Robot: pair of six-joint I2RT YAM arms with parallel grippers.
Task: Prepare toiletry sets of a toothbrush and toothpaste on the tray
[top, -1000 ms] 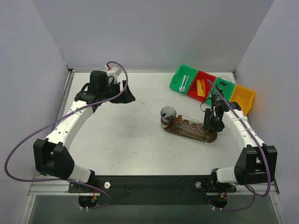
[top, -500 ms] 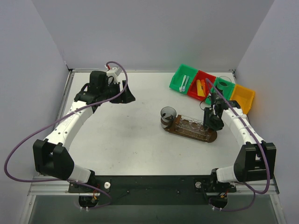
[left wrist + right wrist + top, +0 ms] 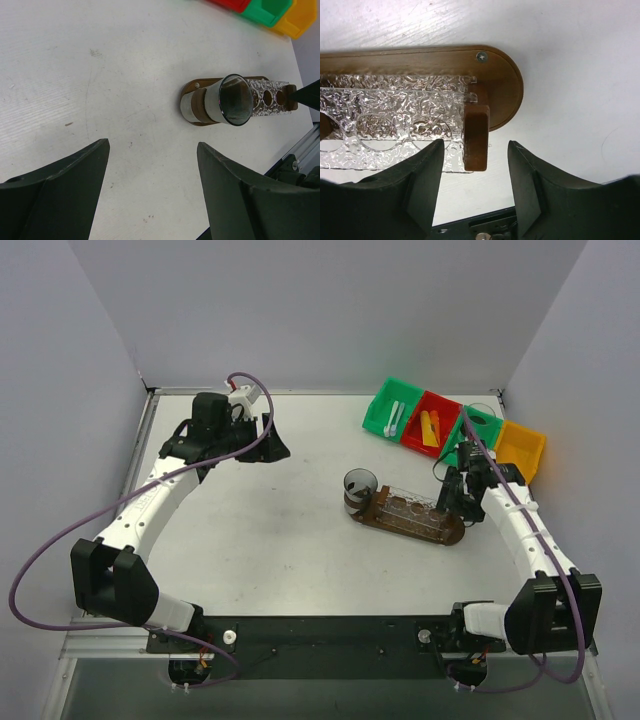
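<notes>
Plainly, nothing on the tray (image 3: 500,75) is a finished set yet. Taking the things from left to right: a lone clear cup (image 3: 235,100) stands on the tray's left end, well ahead of the left gripper (image 3: 152,147) and apart from it. It looks light, hard and slick, so a grip across its wall would probably suit it best. A textured clear rack (image 3: 395,110) with round holes runs along the dark wooden tray, directly under and to the left of the right gripper (image 3: 462,502). The tray itself should be stiff and fairly heavy, unlikely to shift if it is nudged. Beyond the right gripper, the white toothbrushes (image 3: 395,418) lie in a green bin (image 3: 380,405) and the toothpaste (image 3: 430,428) lies in the red bin (image 3: 447,418) next to it. The tubes look small, soft and tapered, so I would pinch one across its middle. The brushes are slim and stiff, best taken by the handle.

The left arm reaches forward and bends inward, its gripper hanging above bare table with the jaws spread wide and nothing between them. The right arm stretches along the right side, wrist tipped down over the tray's right end. Its jaws stand apart on either side of the rack's wooden end post (image 3: 476,115), with a gap showing on each side, so it is released, not gripping.
</notes>
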